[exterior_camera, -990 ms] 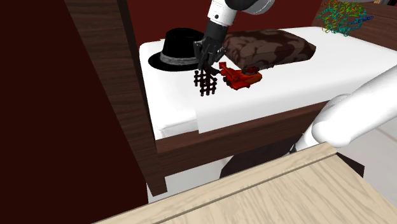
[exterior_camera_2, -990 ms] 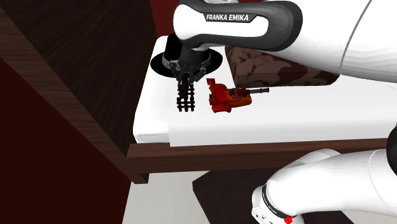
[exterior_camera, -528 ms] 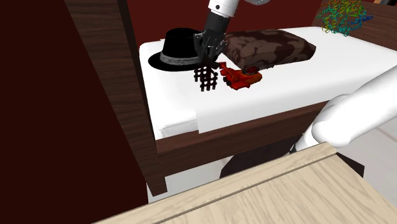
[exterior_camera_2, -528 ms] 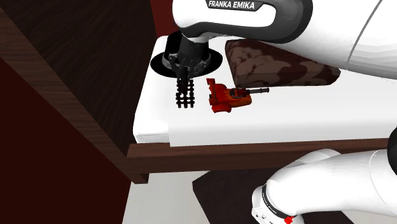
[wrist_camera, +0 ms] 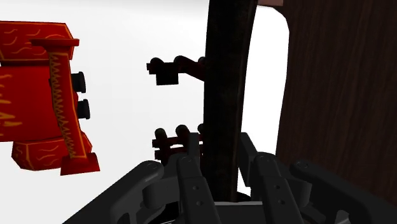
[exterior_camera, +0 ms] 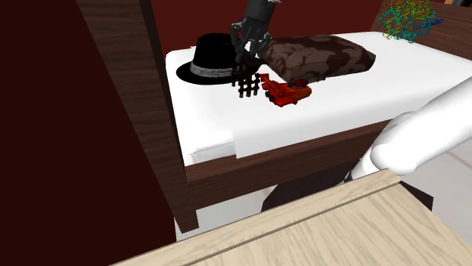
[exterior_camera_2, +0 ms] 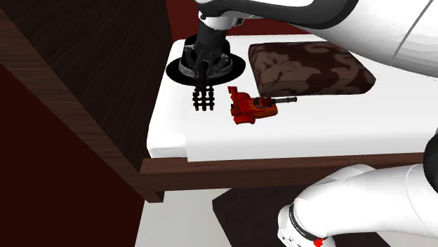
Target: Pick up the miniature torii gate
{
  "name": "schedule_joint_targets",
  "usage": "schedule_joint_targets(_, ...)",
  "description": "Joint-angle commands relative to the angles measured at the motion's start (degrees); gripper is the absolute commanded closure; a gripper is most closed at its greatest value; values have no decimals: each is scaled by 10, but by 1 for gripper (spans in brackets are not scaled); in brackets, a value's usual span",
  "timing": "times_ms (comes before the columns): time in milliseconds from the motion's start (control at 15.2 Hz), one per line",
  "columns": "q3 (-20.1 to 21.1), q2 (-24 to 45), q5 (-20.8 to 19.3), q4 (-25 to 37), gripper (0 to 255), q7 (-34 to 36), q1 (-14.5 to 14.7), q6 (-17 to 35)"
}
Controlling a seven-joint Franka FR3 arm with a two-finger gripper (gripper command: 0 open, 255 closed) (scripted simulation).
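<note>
Two fingers (wrist_camera: 189,167) pinch the gate (wrist_camera: 224,89) by one dark beam; the gripper (exterior_camera: 245,69) is narrowed onto it, nothing else held. Gate hangs upright under the gripper over the white top (exterior_camera: 302,125). In the shoulder view it's just in front of the black hat (exterior_camera: 206,57), red toy (exterior_camera: 286,92) just beside it. Brown cushion (exterior_camera: 321,54) sits behind the toy. Can't tell if gate clears the top.

Three cameras on one white surface (exterior_camera: 318,121).
Shoulder view looks down from behind the wooden stand (exterior_camera: 302,227); second exterior view faces nearly likewise, nearer. Both share black hat (exterior_camera: 208,60) and red toy (exterior_camera: 287,92). Wrist view looks along the gripper (wrist_camera: 217,146), close on the torii gate (wrist_camera: 226,76).
</note>
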Motion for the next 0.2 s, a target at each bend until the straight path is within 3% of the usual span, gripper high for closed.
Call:
schedule_joint_targets(0, -1, 2, -2, 17, 255, 4, 0, -15)
schedule_joint_targets(132, -1, 2, -2, 18, 255, 4, -1, -16)
